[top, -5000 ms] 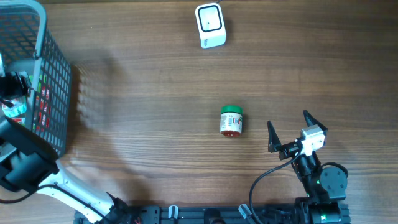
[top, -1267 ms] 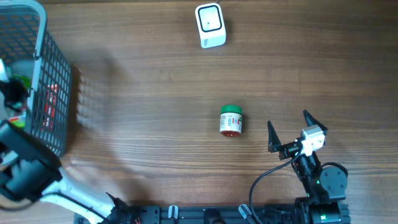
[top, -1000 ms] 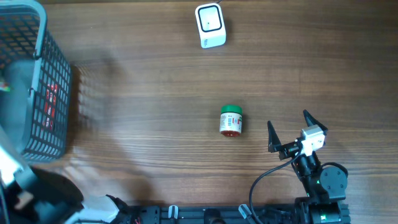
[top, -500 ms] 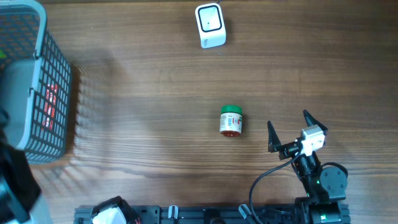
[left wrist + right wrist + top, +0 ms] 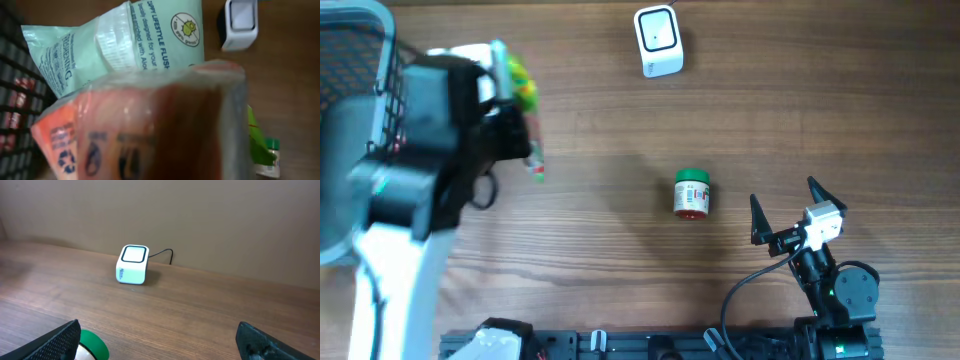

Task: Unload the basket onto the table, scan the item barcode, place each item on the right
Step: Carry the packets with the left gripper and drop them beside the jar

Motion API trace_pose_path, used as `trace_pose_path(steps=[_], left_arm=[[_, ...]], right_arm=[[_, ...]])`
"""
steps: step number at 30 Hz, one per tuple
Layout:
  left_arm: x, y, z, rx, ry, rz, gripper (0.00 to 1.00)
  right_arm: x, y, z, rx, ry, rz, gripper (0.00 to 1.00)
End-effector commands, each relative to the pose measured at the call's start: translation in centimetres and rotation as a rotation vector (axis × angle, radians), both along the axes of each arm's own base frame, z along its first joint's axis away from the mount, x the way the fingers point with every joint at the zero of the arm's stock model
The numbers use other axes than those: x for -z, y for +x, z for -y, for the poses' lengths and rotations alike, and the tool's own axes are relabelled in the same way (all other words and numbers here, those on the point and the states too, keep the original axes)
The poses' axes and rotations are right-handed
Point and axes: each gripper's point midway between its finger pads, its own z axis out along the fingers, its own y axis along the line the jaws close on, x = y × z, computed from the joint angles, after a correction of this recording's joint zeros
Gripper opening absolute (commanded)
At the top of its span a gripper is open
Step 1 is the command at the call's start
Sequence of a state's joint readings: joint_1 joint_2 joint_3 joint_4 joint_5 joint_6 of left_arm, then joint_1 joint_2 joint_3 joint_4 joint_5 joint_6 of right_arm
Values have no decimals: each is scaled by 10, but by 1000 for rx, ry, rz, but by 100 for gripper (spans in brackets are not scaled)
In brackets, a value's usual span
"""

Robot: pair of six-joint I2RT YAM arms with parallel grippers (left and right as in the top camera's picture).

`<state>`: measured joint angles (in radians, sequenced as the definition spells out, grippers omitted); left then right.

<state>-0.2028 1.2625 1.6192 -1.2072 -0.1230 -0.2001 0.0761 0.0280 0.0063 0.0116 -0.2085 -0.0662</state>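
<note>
Left fingers (image 5: 512,98), seen from overhead, are buried under the bulky black and white wrist, yet a crinkled plastic pouch (image 5: 523,88) juts from that end, so they look clamped on it. The pouch is up off the wooden desk (image 5: 620,130), left of the scanner (image 5: 658,40) and well apart from it, beside the dark wire-mesh basket (image 5: 360,60). The scanner is a small white box with rounded corners and a dark-rimmed window on top. A squat jar (image 5: 692,193) with a green lid and a red and white label lies on its side, straight toward the robot from the scanner. Right fingers (image 5: 782,191), two black pointed prongs, stand spread wide past the jar, to the scanner's right and nearer the robot, clasping nothing.

From the left wrist, the pouch (image 5: 125,45) fills most of the frame: pale green glossy film with dark print and a round badge. In front of it is a blurred, translucent orange-red wrapper; whether it belongs to the same pack I cannot tell. The fingers are hidden. The scanner (image 5: 240,22) shows beyond the pouch's upper right corner, the jar (image 5: 271,159) lower right, and the basket (image 5: 12,105) mesh at the left.

From the right wrist, the right fingers (image 5: 157,330) are apart, their black tips at the bottom corners. The scanner (image 5: 133,264) sits ahead, a thin dark cable (image 5: 162,254) trailing behind it. The jar's green lid (image 5: 94,347) peeps in beside the left-hand tip.
</note>
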Motion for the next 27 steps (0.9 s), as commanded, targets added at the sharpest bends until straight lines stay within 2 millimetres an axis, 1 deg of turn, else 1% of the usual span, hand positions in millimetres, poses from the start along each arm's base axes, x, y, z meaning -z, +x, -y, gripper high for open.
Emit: trace_pose_path(steps=[1, 3, 5, 7, 10, 11, 14, 17, 20, 22, 24, 25, 26, 27], left_arm=[[76, 19, 20, -65, 15, -217, 4], [110, 24, 21, -86, 89, -304, 4], [137, 29, 20, -92, 172, -377, 4], [155, 31, 23, -86, 218, -430, 4], [180, 30, 35, -97, 233, -499, 4], [188, 28, 43, -79, 238, -520, 4], [216, 23, 74, 3, 248, -574, 4], [239, 20, 98, 57, 263, -595, 4], [268, 14, 122, 103, 244, -615, 4], [280, 9, 134, 132, 218, -636, 6], [288, 3, 145, 158, 191, -661, 27], [291, 1, 148, 165, 181, -670, 34], [291, 0, 151, 173, 167, -676, 45], [292, -1, 153, 178, 156, -680, 65]], right_arm=[[-1, 0, 0, 1, -5, 7, 100], [-1, 0, 0, 1, -5, 7, 100], [-1, 0, 0, 1, -5, 7, 100], [-1, 0, 0, 1, -5, 7, 100], [-1, 0, 0, 0, -5, 7, 100], [-1, 0, 0, 1, -5, 7, 100], [-1, 0, 0, 1, -5, 7, 100], [-1, 0, 0, 1, -5, 7, 100], [-1, 0, 0, 1, -5, 7, 100], [-1, 0, 0, 1, -5, 7, 100], [-1, 0, 0, 1, -5, 7, 100], [-1, 0, 0, 1, -5, 7, 100], [-1, 0, 0, 1, -5, 7, 100], [-1, 0, 0, 1, -5, 7, 100]])
